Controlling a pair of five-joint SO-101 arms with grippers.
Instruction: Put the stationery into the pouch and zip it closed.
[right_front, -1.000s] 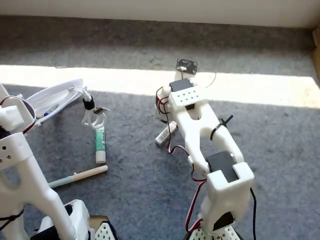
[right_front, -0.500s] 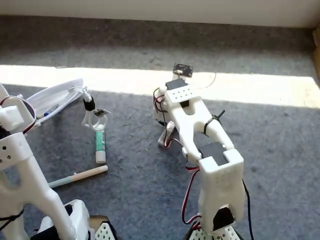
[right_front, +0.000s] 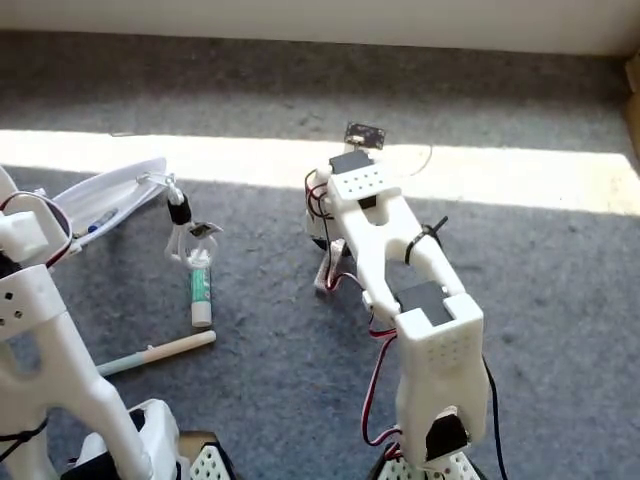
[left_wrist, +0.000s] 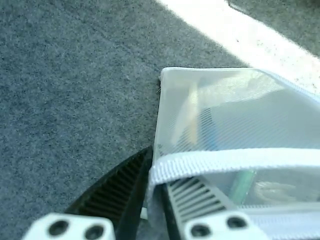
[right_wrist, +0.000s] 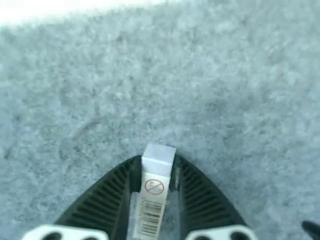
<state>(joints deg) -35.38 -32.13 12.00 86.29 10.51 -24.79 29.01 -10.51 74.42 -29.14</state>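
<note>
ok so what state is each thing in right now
pouch: held by one edge, items showing inside
left hand: shut on the pouch edge
right hand: shut on the barcoded stick
barcoded stick: gripped between the fingers
green tube: loose, lying flat on the carpet
pale pen: loose, lying flat on the carpet

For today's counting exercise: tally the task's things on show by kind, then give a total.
Pouch: 1
Green-labelled tube: 1
Long pale pen: 1
Barcoded white stick in the right gripper: 1
Total: 4, not counting whatever sits inside the pouch.
</note>
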